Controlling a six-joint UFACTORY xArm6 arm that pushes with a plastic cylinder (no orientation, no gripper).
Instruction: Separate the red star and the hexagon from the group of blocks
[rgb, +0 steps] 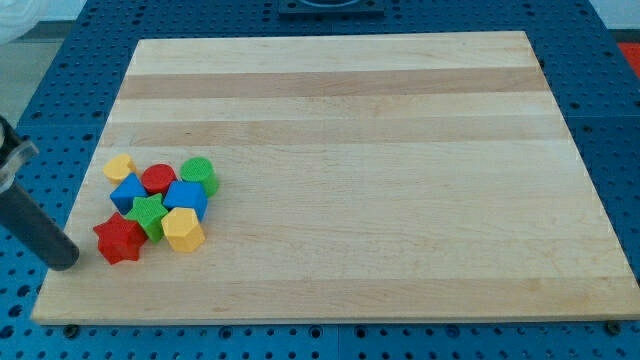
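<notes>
The red star (120, 239) lies at the bottom left of a tight cluster of blocks near the board's left edge. The yellow hexagon (183, 229) sits at the cluster's bottom right, touching the green star (149, 213) and the blue block (186, 197). Also in the cluster are a blue block (128, 191), a red cylinder (158, 179), a green cylinder (198, 174) and a small yellow block (120, 166). My tip (64, 259) is at the board's left edge, just left of the red star and slightly below it, a small gap apart.
The wooden board (400, 180) lies on a blue perforated table (620, 120). The rod slants in from the view's left edge.
</notes>
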